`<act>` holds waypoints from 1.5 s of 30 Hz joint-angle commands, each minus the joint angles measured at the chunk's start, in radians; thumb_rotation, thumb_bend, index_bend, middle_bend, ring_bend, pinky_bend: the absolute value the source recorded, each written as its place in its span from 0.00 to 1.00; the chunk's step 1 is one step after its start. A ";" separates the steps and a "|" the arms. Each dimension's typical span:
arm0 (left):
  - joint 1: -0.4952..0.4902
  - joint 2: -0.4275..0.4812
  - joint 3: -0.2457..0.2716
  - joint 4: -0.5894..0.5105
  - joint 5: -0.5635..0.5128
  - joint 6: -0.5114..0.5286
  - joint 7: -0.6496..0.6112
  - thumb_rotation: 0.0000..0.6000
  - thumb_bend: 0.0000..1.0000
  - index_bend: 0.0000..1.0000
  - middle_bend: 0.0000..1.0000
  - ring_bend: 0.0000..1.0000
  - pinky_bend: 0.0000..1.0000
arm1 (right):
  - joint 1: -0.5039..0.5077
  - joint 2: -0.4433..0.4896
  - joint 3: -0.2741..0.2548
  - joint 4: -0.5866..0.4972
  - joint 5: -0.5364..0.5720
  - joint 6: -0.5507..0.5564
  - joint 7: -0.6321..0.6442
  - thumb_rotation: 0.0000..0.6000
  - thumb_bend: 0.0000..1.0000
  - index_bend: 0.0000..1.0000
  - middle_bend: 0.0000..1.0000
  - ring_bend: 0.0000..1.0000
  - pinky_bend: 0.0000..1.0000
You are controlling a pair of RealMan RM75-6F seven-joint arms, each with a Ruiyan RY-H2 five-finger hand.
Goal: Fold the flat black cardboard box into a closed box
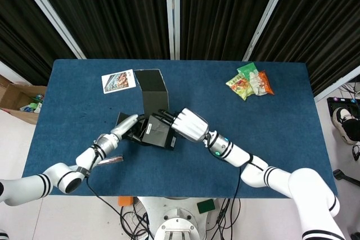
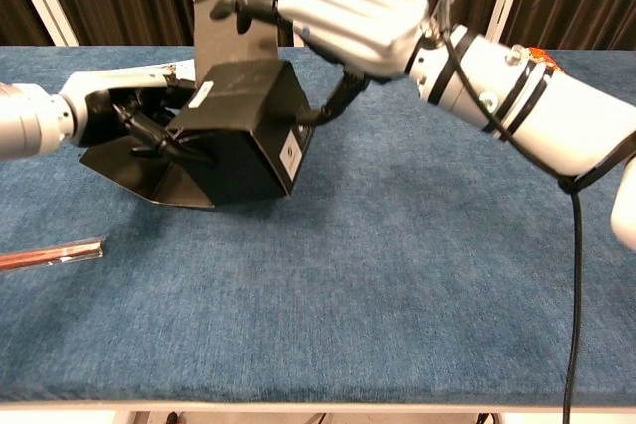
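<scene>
Half-erected black cardboard box (image 1: 156, 133) resting on blue counter (image 1: 281, 133), left of centre; left robot hand (image 2: 129, 118) grasping its left side, right robot hand (image 2: 348, 19) hovering over the top; upright lid flap (image 1: 153, 89) probably closes next.

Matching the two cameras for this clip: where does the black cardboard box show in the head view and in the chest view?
Head view: black cardboard box left of centre on the table, between both hands.
Chest view: box upper left, resting on the table, one flap standing up.
Shared landmark: the right hand lies over the box's top in both.
</scene>
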 commanded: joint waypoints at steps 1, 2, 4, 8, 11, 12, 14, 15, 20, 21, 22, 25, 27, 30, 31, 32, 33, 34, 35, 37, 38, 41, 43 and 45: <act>0.008 -0.043 0.006 0.030 -0.024 -0.002 0.073 1.00 0.01 0.33 0.33 0.69 0.93 | -0.014 -0.052 -0.031 0.076 -0.017 0.018 0.011 1.00 0.08 0.12 0.20 0.74 1.00; 0.010 -0.051 0.008 0.035 -0.026 -0.003 0.088 1.00 0.01 0.33 0.33 0.69 0.93 | -0.018 -0.062 -0.037 0.093 -0.022 0.024 0.011 1.00 0.08 0.10 0.19 0.74 1.00; 0.012 -0.065 0.011 0.045 -0.032 -0.007 0.119 1.00 0.01 0.33 0.33 0.68 0.93 | -0.027 -0.089 -0.051 0.135 -0.031 0.041 0.017 1.00 0.08 0.07 0.15 0.74 1.00; 0.021 -0.086 0.006 0.057 -0.043 -0.004 0.155 1.00 0.01 0.33 0.33 0.68 0.93 | -0.039 -0.151 -0.073 0.239 -0.059 0.104 0.032 1.00 0.08 0.04 0.11 0.74 1.00; 0.026 -0.091 0.003 0.059 -0.046 -0.004 0.171 1.00 0.01 0.32 0.32 0.68 0.93 | -0.043 -0.190 -0.079 0.308 -0.067 0.146 0.062 1.00 0.08 0.04 0.10 0.74 1.00; 0.027 -0.091 0.003 0.060 -0.045 -0.003 0.180 1.00 0.01 0.32 0.32 0.68 0.93 | -0.043 -0.198 -0.080 0.324 -0.069 0.155 0.073 1.00 0.08 0.04 0.11 0.74 1.00; 0.031 -0.090 0.002 0.057 -0.043 0.003 0.200 1.00 0.01 0.29 0.31 0.68 0.93 | -0.042 -0.211 -0.087 0.356 -0.074 0.170 0.092 1.00 0.08 0.04 0.13 0.74 1.00; 0.032 -0.089 0.002 0.055 -0.043 0.004 0.207 1.00 0.01 0.29 0.31 0.68 0.93 | -0.042 -0.215 -0.091 0.367 -0.076 0.177 0.099 1.00 0.08 0.07 0.16 0.74 1.00; 0.041 -0.091 -0.004 0.049 -0.039 0.018 0.234 1.00 0.01 0.27 0.30 0.68 0.93 | -0.040 -0.229 -0.102 0.406 -0.074 0.180 0.126 1.00 0.13 0.25 0.32 0.74 1.00; 0.042 -0.092 -0.004 0.049 -0.036 0.022 0.241 1.00 0.01 0.27 0.29 0.68 0.93 | -0.040 -0.231 -0.102 0.409 -0.073 0.181 0.130 1.00 0.14 0.29 0.34 0.74 1.00; 0.044 -0.093 -0.004 0.050 -0.034 0.027 0.249 1.00 0.01 0.26 0.29 0.67 0.93 | -0.040 -0.233 -0.102 0.411 -0.071 0.182 0.133 1.00 0.15 0.32 0.37 0.74 1.00; 0.050 -0.095 -0.003 0.047 -0.029 0.038 0.272 1.00 0.01 0.25 0.28 0.67 0.93 | -0.040 -0.237 -0.106 0.418 -0.067 0.179 0.141 1.00 0.16 0.37 0.40 0.74 1.00; 0.053 -0.096 -0.003 0.046 -0.026 0.044 0.288 1.00 0.01 0.24 0.28 0.67 0.93 | -0.041 -0.237 -0.113 0.422 -0.067 0.173 0.141 1.00 0.16 0.38 0.40 0.74 1.00; 0.058 -0.098 -0.004 0.044 -0.024 0.053 0.308 0.94 0.01 0.23 0.27 0.67 0.93 | -0.044 -0.237 -0.118 0.421 -0.065 0.172 0.149 1.00 0.16 0.38 0.40 0.74 1.00; 0.059 -0.099 -0.003 0.044 -0.024 0.055 0.313 0.91 0.01 0.23 0.26 0.67 0.93 | -0.045 -0.236 -0.121 0.422 -0.064 0.171 0.149 1.00 0.16 0.38 0.40 0.74 1.00; 0.061 -0.101 -0.003 0.043 -0.023 0.058 0.321 0.89 0.01 0.22 0.26 0.67 0.93 | -0.046 -0.234 -0.124 0.422 -0.064 0.169 0.150 1.00 0.16 0.38 0.40 0.74 1.00; 0.062 -0.102 -0.003 0.043 -0.022 0.060 0.328 0.87 0.01 0.21 0.25 0.67 0.93 | -0.047 -0.233 -0.127 0.421 -0.065 0.166 0.150 1.00 0.16 0.38 0.40 0.74 1.00; 0.062 -0.103 -0.003 0.043 -0.021 0.062 0.335 0.85 0.01 0.21 0.24 0.67 0.93 | -0.047 -0.231 -0.130 0.421 -0.065 0.163 0.150 1.00 0.16 0.38 0.40 0.75 1.00; 0.063 -0.105 -0.003 0.042 -0.019 0.065 0.345 0.84 0.01 0.20 0.24 0.67 0.93 | -0.048 -0.229 -0.134 0.420 -0.066 0.162 0.150 1.00 0.16 0.38 0.40 0.75 1.00; 0.064 -0.106 -0.002 0.039 -0.016 0.069 0.355 0.80 0.00 0.19 0.23 0.67 0.93 | -0.051 -0.226 -0.140 0.416 -0.068 0.163 0.151 1.00 0.16 0.38 0.40 0.75 1.00; 0.064 -0.106 -0.002 0.038 -0.014 0.071 0.362 0.79 0.00 0.18 0.23 0.66 0.93 | -0.052 -0.224 -0.142 0.413 -0.069 0.165 0.151 1.00 0.16 0.38 0.40 0.75 1.00; 0.066 -0.109 -0.003 0.037 -0.012 0.075 0.380 0.78 0.00 0.17 0.22 0.66 0.92 | -0.058 -0.218 -0.149 0.406 -0.069 0.165 0.149 1.00 0.16 0.38 0.40 0.75 1.00; 0.065 -0.111 -0.005 0.036 -0.012 0.074 0.387 0.77 0.00 0.17 0.22 0.66 0.92 | -0.061 -0.214 -0.154 0.400 -0.069 0.158 0.148 1.00 0.16 0.38 0.40 0.75 1.00; 0.066 -0.112 -0.007 0.034 -0.012 0.075 0.390 0.76 0.00 0.17 0.22 0.66 0.92 | -0.060 -0.210 -0.160 0.393 -0.071 0.150 0.148 1.00 0.16 0.38 0.39 0.75 1.00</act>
